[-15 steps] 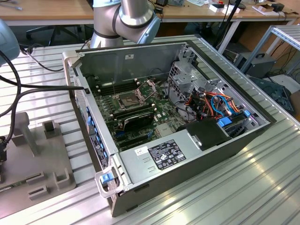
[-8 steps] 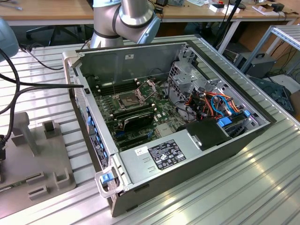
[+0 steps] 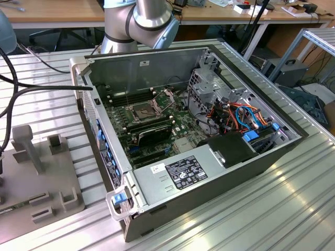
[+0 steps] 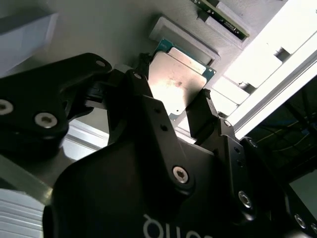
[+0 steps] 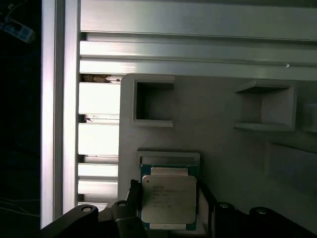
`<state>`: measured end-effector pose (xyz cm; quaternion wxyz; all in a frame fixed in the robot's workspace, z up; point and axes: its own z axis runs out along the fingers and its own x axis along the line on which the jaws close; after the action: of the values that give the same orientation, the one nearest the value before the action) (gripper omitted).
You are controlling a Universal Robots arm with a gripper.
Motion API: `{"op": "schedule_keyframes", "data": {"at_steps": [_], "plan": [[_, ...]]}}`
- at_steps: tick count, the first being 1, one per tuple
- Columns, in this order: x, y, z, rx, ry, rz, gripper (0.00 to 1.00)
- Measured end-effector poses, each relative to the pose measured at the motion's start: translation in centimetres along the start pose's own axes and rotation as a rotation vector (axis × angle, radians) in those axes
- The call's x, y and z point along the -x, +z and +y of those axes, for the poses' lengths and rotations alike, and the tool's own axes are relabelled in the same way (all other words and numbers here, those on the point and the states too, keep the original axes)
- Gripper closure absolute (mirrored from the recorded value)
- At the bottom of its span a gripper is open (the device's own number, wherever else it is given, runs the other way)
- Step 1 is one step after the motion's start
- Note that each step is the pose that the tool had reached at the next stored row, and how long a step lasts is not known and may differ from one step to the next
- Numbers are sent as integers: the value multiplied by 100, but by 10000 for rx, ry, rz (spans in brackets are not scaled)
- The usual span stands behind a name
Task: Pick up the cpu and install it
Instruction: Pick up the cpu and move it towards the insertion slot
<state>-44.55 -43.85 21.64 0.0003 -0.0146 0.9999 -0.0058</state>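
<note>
Closest to the lens in the second wrist view is the black gripper (image 4: 173, 96), and I read it as clamped on the cpu (image 4: 181, 74): a finger (image 4: 140, 87) sits flush against each side edge. The chip is held flat just above its nest on the grey tray (image 4: 99, 29), metal lid facing up.

First wrist view, same deal: the cpu (image 5: 168, 198) looks held just above its nest near the tray's (image 5: 218, 129) edge, close to two empty holders (image 5: 153, 101). It's nearly square. The slightly longer side runs along the jaws, so the grip goes across the short way.

Exterior view: the open PC case (image 3: 157, 65) stands just beside the tray (image 3: 57, 172), with the socket (image 3: 148, 111) inside it.

I'd call this the pick-up step, chip just lifted a little. Whatever follows needs it kept level and held square.
</note>
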Motion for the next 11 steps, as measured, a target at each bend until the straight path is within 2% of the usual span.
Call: {"op": "schedule_keyframes", "data": {"at_steps": [6, 11], "plan": [[0, -124, -1, 1, 1, -16, 45], [0, -151, -1, 13, 2, -21, 45]]}}
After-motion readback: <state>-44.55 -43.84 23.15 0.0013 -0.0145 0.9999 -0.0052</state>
